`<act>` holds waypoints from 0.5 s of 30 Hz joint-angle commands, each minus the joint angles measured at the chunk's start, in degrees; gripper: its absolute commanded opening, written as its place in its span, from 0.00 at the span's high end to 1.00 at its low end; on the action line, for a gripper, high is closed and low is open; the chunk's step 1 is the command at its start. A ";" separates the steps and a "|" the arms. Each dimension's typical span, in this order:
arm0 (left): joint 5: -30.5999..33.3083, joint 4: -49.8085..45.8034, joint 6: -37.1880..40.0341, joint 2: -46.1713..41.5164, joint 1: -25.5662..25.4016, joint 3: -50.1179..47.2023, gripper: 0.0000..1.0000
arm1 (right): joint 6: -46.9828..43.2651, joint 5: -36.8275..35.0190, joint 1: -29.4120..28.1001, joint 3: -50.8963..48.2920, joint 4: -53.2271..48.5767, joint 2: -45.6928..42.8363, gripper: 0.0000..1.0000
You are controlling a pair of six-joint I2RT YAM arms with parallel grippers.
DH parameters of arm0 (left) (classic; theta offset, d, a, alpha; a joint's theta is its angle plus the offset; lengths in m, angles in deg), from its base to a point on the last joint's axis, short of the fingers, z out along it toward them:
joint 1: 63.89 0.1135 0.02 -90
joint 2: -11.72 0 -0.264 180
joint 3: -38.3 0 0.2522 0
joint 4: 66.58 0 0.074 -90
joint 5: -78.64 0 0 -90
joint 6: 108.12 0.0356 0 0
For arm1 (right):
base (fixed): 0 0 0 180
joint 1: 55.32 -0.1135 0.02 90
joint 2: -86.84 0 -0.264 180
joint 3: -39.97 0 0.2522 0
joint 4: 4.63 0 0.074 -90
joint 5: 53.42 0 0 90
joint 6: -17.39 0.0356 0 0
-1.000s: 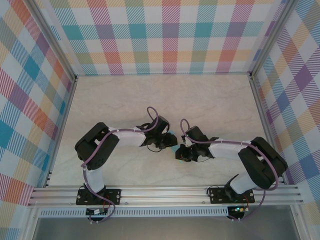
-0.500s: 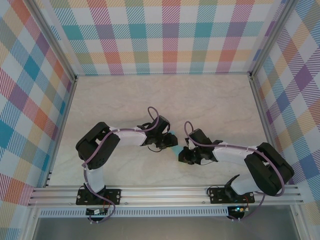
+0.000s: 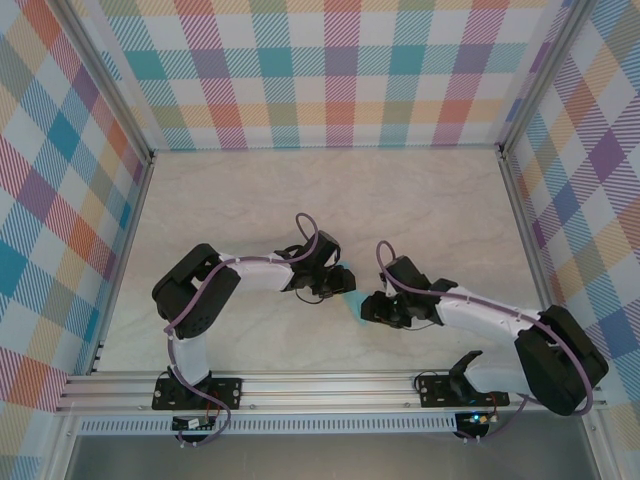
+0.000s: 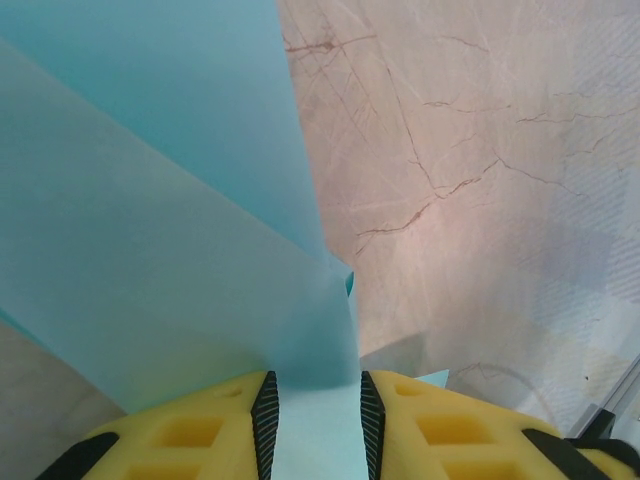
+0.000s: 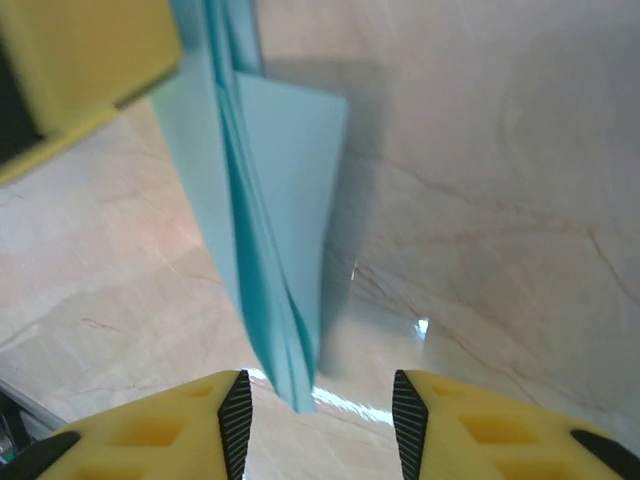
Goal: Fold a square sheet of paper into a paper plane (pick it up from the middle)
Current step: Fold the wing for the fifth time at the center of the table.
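**Item:** paper plane [image 3: 347,278], light-blue, folded into long layers with a centre ridge.

**Location:** front middle of the table [image 3: 300,190], between the two arms; apparently raised off the surface, judging by the shadow beneath it.

**Left hand** [image 3: 333,286]: closed narrow on the paper plane, pinching the folded layers.

**Right hand** [image 3: 368,308]: standing wide, gripping nothing.

**Step in hand (judged):** re-grip or hand-over at the pointed end, with the left pinch alone carrying the paper.

**Method advised:**
- Keep the left pinch firm and level, so the layers do not fan apart.
- Centre the right hand on the ridge before closing.
- Close squarely across all layers, not on one loose flap.
- Avoid brushing the tip sideways; likely to bend easily.

**Views compared:**
- Top external: gives the layout only, both hands near each other and a small blue corner of the plane between them; no detail of grip or fold.
- Left wrist: shows the left hand [image 4: 313,400] with paper filling the gap between its yellow fingers [image 4: 200,430], and the paper plane [image 4: 180,250] spreading broad ahead; pointed end hidden.
- Right wrist: shows the right hand [image 5: 318,400] with the plane's narrow end [image 5: 270,200] hanging between its fingers, clear of both, and the stacked pleats edge-on.
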 commanded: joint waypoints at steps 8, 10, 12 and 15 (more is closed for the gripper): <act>-0.32 -1.33 0.61 1.40 -0.54 1.13 0.69 | -5.95 -1.53 0.22 7.68 0.55 7.63 0.38; -0.40 -1.32 0.61 1.40 -0.54 1.22 0.69 | -6.39 -1.09 0.20 8.08 1.42 8.73 0.37; -0.41 -1.26 0.61 1.46 -0.59 1.47 0.69 | -7.05 -1.14 0.20 8.40 1.86 9.76 0.36; -0.58 -1.32 0.56 1.30 -0.54 1.49 0.69 | -7.98 -1.93 0.25 9.46 1.51 11.36 0.35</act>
